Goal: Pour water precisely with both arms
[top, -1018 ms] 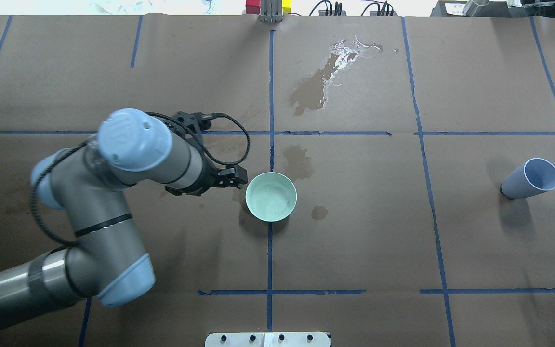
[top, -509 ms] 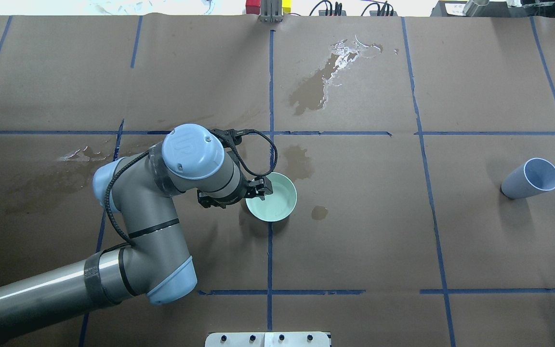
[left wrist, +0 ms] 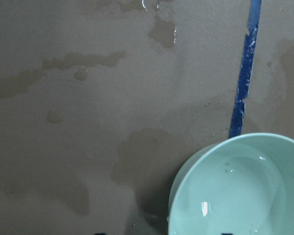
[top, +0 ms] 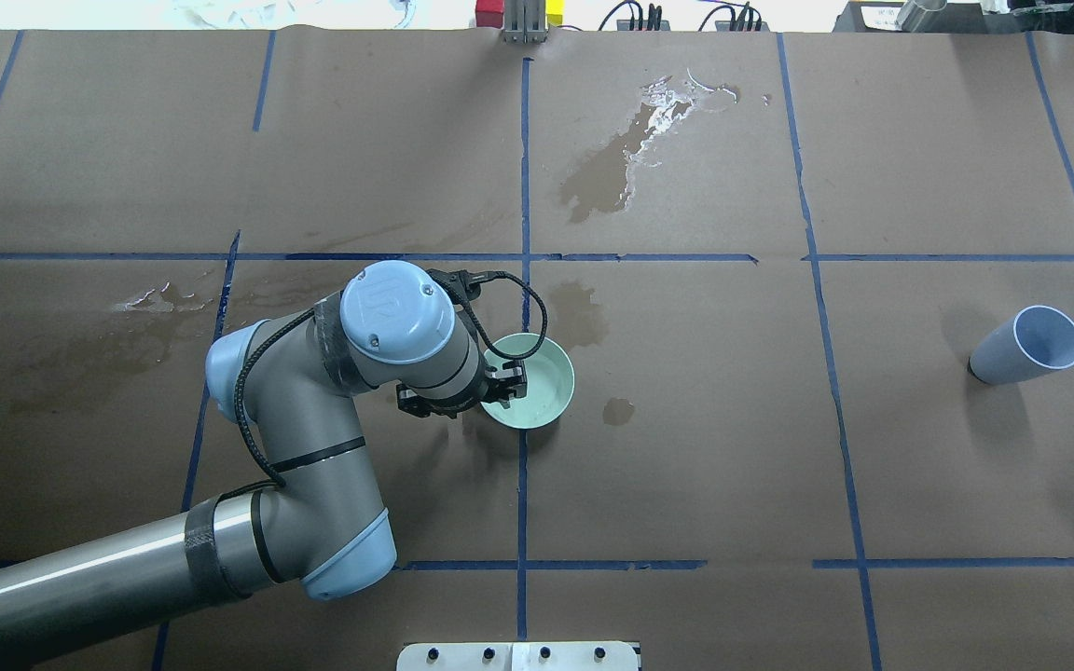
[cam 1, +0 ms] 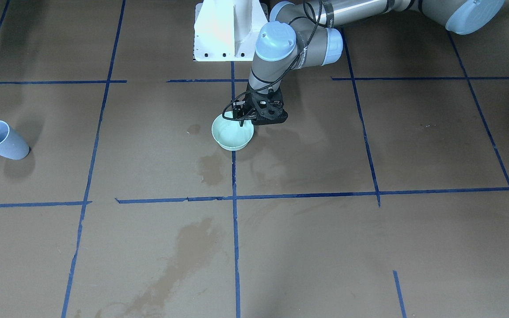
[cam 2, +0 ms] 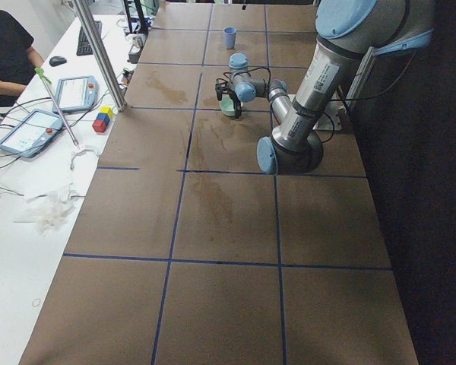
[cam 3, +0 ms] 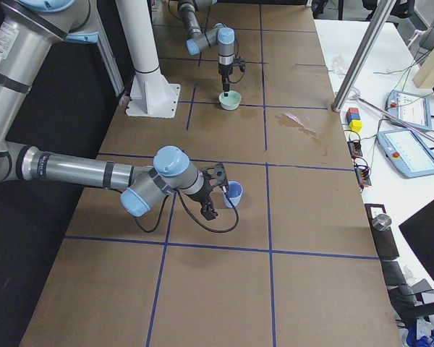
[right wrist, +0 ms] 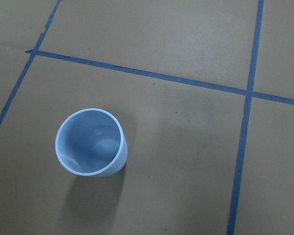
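Note:
A pale green bowl stands at the table's middle and also shows in the front view. A thin film of water glints inside it. My left gripper is open and hangs over the bowl's left rim, which lies between its fingers in the left wrist view. A pale blue cup stands at the far right, with a little water barely visible inside. My right gripper is raised well above the table, away from the cup. It is open.
Wet stains darken the brown paper beyond the bowl, and another lies right of it. The white pedestal stands at the robot's side. Tablets and coloured blocks lie on a side table.
My left arm has swung right and brought its gripper from beside the bowl to over its left rim. The right gripper's tip has left the overhead view's right edge.

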Available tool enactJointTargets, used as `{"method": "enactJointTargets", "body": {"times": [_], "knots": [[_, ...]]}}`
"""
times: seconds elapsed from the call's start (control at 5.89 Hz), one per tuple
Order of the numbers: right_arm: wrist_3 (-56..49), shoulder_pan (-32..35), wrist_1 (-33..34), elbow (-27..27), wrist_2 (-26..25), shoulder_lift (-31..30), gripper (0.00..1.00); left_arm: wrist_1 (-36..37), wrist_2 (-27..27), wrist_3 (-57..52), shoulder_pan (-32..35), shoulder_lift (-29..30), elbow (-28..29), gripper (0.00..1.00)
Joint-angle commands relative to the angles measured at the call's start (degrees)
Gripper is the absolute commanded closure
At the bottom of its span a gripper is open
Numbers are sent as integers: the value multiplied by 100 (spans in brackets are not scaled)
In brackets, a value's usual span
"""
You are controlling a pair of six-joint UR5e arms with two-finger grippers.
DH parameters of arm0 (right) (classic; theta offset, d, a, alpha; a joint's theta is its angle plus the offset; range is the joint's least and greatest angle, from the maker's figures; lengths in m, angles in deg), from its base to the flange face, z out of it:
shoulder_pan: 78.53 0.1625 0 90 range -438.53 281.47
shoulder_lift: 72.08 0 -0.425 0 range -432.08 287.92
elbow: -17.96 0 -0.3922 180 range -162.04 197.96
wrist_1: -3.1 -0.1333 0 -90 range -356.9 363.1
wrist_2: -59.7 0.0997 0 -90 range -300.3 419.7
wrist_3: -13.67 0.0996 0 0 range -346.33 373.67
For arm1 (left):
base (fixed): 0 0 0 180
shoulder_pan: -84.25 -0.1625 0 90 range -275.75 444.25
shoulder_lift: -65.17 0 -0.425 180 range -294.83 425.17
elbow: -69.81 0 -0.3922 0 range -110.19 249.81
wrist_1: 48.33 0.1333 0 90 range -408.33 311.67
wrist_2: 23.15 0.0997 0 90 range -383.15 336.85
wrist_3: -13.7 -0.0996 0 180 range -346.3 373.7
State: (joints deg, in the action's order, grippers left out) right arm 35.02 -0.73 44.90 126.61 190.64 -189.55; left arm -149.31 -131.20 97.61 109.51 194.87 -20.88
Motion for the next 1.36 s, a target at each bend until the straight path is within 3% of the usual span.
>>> {"method": "enactJointTargets", "body": {"times": [0.0,0.34,0.68,1.19], "knots": [[-428,270,250,8,73,75,0,-1,4,-33,-4,38,25,100],[-430,193,485,43,55,92,0,-115,-22,-288,344,-145,-306,100],[-439,315,707,148,64,207,0,-107,-57,-1048,785,-1126,-1542,100],[-439,333,804,219,64,198,0,-159,-1180,-2471,1707,-2191,-1794,100]]}}
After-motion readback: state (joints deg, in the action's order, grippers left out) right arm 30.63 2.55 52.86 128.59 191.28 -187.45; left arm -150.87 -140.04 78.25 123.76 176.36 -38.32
